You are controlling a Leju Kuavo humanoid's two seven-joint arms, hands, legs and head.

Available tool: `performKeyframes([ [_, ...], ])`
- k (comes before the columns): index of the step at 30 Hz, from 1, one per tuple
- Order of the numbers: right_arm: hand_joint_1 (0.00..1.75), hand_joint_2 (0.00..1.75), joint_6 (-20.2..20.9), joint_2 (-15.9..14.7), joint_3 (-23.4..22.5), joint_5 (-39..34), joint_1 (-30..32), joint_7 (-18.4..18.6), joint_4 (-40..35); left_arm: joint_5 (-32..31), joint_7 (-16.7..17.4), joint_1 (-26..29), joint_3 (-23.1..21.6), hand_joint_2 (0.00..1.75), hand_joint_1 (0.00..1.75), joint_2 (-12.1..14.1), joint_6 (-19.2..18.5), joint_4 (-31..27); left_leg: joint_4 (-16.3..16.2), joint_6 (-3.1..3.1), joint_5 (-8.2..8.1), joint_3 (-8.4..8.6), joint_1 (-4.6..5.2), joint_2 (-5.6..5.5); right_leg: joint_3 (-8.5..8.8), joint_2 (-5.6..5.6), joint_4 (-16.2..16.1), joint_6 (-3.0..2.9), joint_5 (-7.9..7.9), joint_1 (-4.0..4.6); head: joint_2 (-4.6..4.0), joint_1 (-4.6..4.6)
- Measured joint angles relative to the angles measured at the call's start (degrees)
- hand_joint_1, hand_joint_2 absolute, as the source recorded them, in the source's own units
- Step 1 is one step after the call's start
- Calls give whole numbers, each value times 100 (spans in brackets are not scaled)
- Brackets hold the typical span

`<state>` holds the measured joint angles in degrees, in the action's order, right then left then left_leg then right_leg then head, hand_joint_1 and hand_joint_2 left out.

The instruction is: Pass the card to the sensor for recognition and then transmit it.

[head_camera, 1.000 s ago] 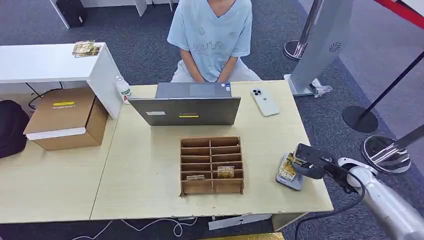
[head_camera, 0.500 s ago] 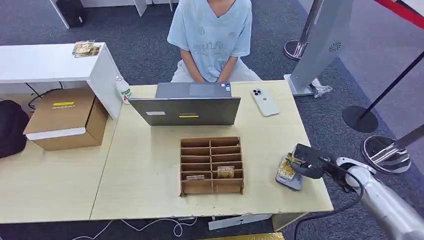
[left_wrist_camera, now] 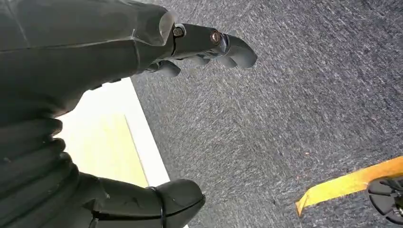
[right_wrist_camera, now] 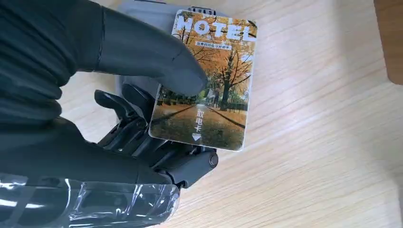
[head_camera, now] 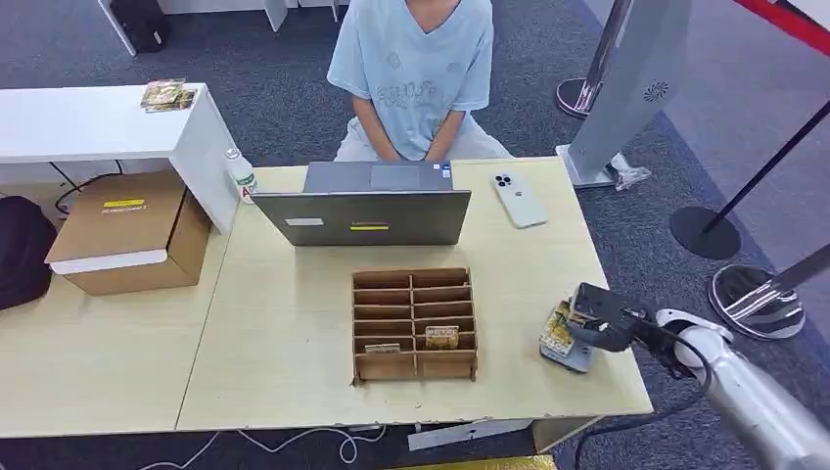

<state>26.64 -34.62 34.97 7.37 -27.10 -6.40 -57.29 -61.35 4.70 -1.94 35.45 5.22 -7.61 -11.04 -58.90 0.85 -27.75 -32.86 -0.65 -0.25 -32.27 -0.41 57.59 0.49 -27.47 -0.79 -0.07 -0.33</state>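
The right hand [head_camera: 599,320] pinches one glossy hotel key card printed with autumn trees [right_wrist_camera: 205,78] between thumb and darker fingers, holding it flat just above the small grey box-shaped card sensor [head_camera: 567,352] at the near right edge of the pale wooden worktop [head_camera: 284,323]. To do this step well, I judge the card should stay level and centred over the sensor, close to its face, until it registers; a tilt or a sideways drift could spoil the read. The left hand [left_wrist_camera: 142,114] hangs over grey carpet, fingers apart, holding nothing. Beyond: one brown slotted cardboard organiser [head_camera: 414,324] holding two cards, one grey laptop [head_camera: 362,211], one white phone [head_camera: 518,201], one seated person [head_camera: 411,73].
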Motion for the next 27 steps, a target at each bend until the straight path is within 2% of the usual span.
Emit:
performKeyframes([
  [13,175,175,-278,-9,-57,151,48,74,-109,-55,-4,0,28,175,0,0,4,0,0,0,0,-1,0,0,0,0,0,0,0,0,0,2],
  [27,175,175,-459,-9,-221,682,155,265,-216,-157,-22,-1,55,175,0,-2,4,0,0,0,0,-2,0,0,-1,0,0,0,0,0,0,2],
])
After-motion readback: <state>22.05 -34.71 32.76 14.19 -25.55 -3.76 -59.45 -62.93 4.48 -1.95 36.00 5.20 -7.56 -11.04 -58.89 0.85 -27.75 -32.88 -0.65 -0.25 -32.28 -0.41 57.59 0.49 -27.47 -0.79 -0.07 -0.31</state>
